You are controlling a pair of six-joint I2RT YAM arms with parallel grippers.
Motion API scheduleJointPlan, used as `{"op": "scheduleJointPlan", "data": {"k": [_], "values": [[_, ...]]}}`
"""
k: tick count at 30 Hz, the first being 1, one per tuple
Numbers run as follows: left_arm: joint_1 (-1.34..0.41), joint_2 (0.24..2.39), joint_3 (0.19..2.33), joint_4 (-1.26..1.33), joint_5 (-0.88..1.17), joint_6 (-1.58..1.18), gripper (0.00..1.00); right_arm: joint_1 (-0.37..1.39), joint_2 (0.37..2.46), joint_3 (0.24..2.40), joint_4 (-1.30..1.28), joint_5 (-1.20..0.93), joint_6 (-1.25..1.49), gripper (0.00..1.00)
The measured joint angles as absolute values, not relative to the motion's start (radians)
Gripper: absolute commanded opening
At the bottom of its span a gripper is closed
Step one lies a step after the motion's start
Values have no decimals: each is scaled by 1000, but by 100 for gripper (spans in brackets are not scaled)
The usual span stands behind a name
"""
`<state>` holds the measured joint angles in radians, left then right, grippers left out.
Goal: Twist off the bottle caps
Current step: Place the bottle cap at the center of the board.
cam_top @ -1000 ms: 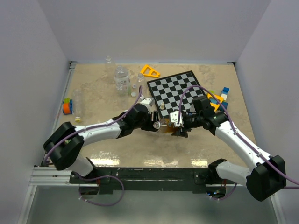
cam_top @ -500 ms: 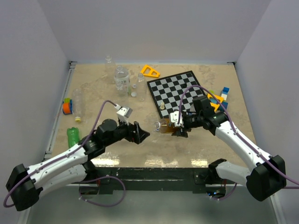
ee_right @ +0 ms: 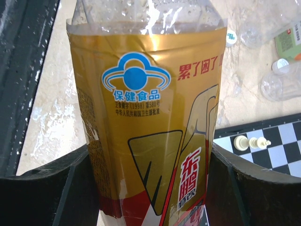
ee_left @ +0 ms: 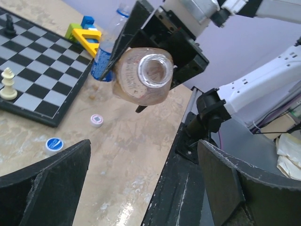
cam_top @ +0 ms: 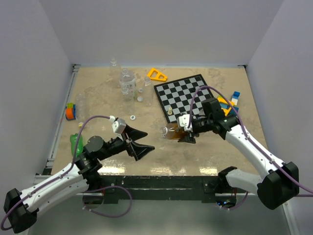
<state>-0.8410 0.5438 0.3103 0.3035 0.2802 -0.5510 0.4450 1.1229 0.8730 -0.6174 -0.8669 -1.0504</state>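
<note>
The amber bottle (ee_right: 141, 117) wears a gold label with a blue emblem and red characters. The chessboard (cam_top: 183, 93) is black-and-white checked. The green bottle (cam_top: 76, 143) is plain; the table (cam_top: 98, 93) is mottled beige. One cap (ee_left: 54, 144) is blue and white.

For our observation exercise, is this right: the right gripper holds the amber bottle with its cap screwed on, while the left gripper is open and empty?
No: the left wrist view shows the amber bottle uncapped, its mouth open. The right gripper holds it; the left gripper is open, empty.
</note>
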Motion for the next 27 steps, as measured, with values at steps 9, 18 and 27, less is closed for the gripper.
{"op": "scheduleJointPlan", "data": {"k": [9,18,27], "values": [[-841,583,320,361,325,-506,100,445,1217,971,-661,-946,-1040,9],[-841,627,350,374,290,-487,100,435,1234,982,-664,-1008,-967,9],[-846,685,352,439,284,-507,100,416,1227,982,-604,-1047,-855,10]]}}
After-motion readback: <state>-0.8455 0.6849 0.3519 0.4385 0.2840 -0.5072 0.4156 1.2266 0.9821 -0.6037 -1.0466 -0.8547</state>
